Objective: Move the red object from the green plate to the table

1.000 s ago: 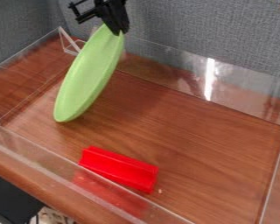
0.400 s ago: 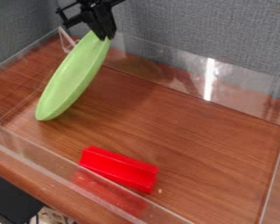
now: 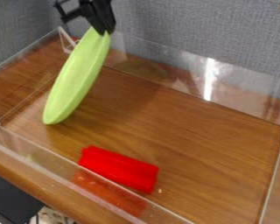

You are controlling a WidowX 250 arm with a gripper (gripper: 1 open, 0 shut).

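The red object, a bright red elongated block, lies flat on the table near the front acrylic wall. The green plate hangs tilted almost on edge above the left part of the table, lifted clear of the wood. My gripper is at the top left, shut on the plate's upper rim. The fingertips themselves are in view. The block is well apart from the plate, below and to its right.
Clear acrylic walls enclose the tabletop on all sides; the front wall runs just before the red block. A grey wall stands behind.
The gripper and the hanging plate swung left, then slightly back right. The plate's lower edge shifted along the left side. The red block stayed still.
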